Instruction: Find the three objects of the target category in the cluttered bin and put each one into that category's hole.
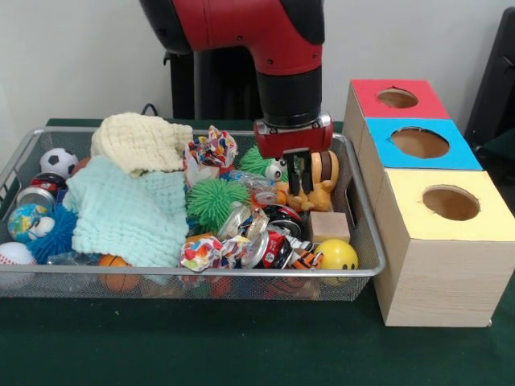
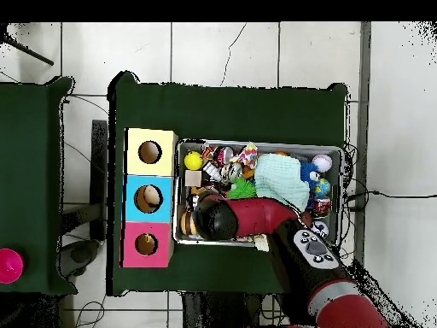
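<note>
Orange plush toy [image 1: 320,186] directly beneath the hand [image 1: 301,183], fingers narrowly parted.

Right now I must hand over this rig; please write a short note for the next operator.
Gripper: low in the bin, at the end nearest the boxes; fingers down beside an orange toy. Open or shut: nearly shut.
Boxes: red, blue, yellow, one hole each. The overhead view shows something in the blue hole.
Bin is crowded: cloths, balls, cans, wrappers.
Left: search, pick and drop the target items.
</note>
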